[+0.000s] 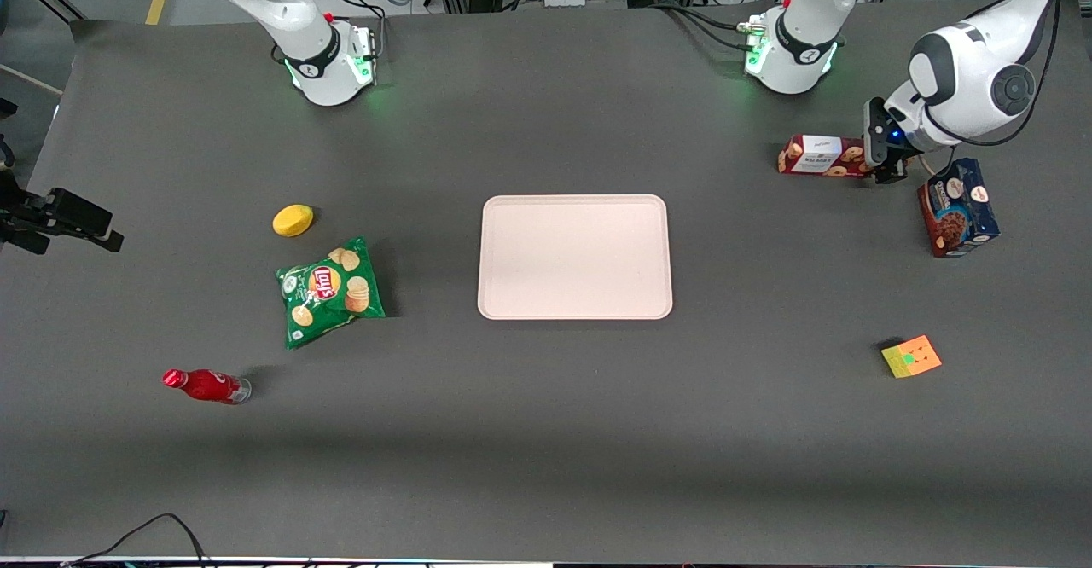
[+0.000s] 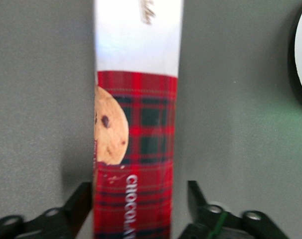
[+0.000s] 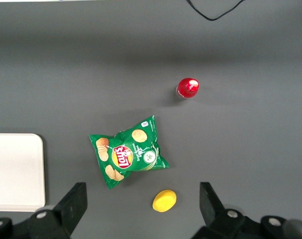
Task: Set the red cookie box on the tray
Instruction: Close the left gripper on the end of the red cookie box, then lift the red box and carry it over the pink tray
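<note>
The working arm's tool [image 1: 887, 171] straddles one end of the long, slim red tartan cardboard cookie box [image 1: 823, 156], which lies flat on the dark grey surface [image 1: 546, 431] at about two o'clock from the large, flat, pale pink rectangular tray [image 1: 574, 257], well apart from it. Seen from the wrist, the tool [image 2: 140, 204] has its fingers [image 2: 82, 199] spread to either side of the cookie box [image 2: 136, 164], one finger close against the box's long edge and the other with a visible gap, so nothing is pinched yet. The box's narrow width is what lines up between the fingers, a sensible choice since its length would not fit the span. The white label panel points away from the tool, leaving most of the box's length free; gripped so near one end, it may droop or swing when lifted, in all likelihood.

Just beside the tool, at roughly four o'clock from the red box, a shorter dark blue cookie box [image 1: 957, 207] stands nearer the front camera, close enough that the arm's wrist must keep off it. The tray sits bare in the middle of the surface, its low rim [image 1: 488, 210] the only lip to clear. The task appears to be at the closing-to-grasp step, with lift and carry not yet begun.
</note>
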Robot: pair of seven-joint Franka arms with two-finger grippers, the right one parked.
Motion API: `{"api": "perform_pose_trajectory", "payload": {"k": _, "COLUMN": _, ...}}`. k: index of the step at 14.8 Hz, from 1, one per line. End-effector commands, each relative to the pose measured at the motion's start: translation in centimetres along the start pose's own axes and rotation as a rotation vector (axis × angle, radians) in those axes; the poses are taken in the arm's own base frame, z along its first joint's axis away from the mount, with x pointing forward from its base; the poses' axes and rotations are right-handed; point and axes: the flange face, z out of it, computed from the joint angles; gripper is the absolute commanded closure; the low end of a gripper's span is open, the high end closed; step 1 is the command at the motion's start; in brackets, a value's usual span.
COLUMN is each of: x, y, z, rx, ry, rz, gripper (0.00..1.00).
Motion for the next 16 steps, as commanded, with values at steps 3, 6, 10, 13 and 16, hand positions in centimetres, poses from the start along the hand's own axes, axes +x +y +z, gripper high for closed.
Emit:
{"api": "perform_pose_trajectory", "payload": {"k": 3, "x": 0.4, "y": 1.5, "z": -0.1, "rx": 0.032, "ry": 0.031, "rz": -0.023, "gripper": 0.76}}
{"api": "perform_pose_trajectory", "payload": {"k": 6, "x": -0.5, "y": -0.5, "z": -3.3, "rx": 0.015, "ry": 0.039, "rz": -0.021, "gripper": 0.76}}
{"api": "perform_pose_trajectory", "payload": {"k": 10, "x": 2.5, "y": -4.9, "z": -14.7, "rx": 0.024, "ry": 0.016, "rz": 0.049, "gripper": 0.76}}
{"api": "perform_pose_trajectory", "payload": {"k": 13, "x": 6.4, "y": -6.2, "z": -23.8, "rx": 0.064, "ry": -0.041, "rz": 0.058, "gripper": 0.76}}
{"api": "perform_pose_trajectory", "payload": {"k": 16, "x": 8.4, "y": -6.3, "z": -32.2, "rx": 0.104, "ry": -0.071, "rz": 0.071, "gripper": 0.76}}
